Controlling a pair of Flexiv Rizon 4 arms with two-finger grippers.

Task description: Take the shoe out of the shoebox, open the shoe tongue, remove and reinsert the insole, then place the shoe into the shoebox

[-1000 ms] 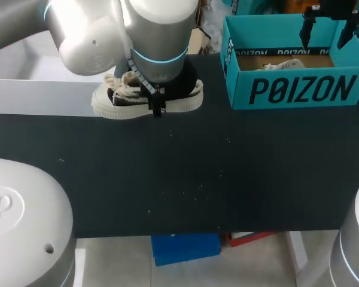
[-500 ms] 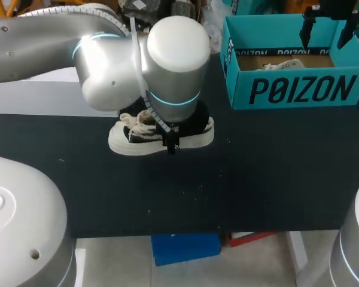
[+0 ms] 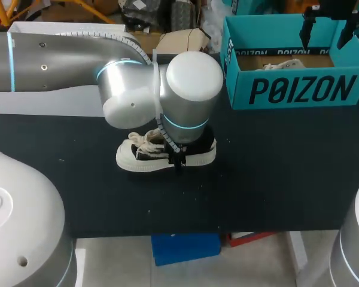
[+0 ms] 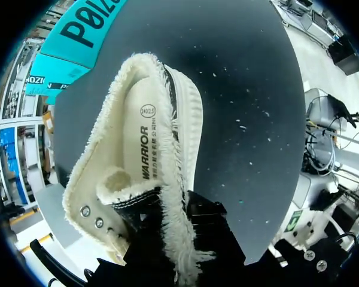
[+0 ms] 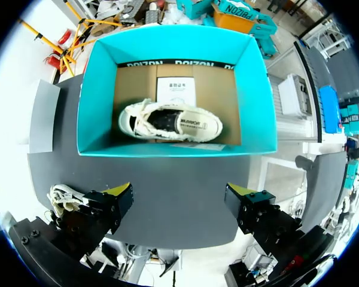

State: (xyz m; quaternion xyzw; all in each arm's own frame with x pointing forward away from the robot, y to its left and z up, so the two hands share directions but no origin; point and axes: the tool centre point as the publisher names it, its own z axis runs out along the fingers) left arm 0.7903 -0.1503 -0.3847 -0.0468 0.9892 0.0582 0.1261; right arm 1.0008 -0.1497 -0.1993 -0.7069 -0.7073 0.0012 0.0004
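resting on the table (image 3: 275, 179), the shoe (image 3: 166, 156) is out of the box (image 3: 299, 89), with the left gripper (image 4: 167, 224) clamped on the side of its collar. the right gripper (image 5: 178, 192) hangs over the box, fingers apart. tongue, insole and return seem undone.

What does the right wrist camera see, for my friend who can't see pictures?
An open teal shoebox holds a white shoe, sole down on its cardboard floor, next to a paper card. Nearer the camera, the right gripper hangs open over the black table, touching nothing.
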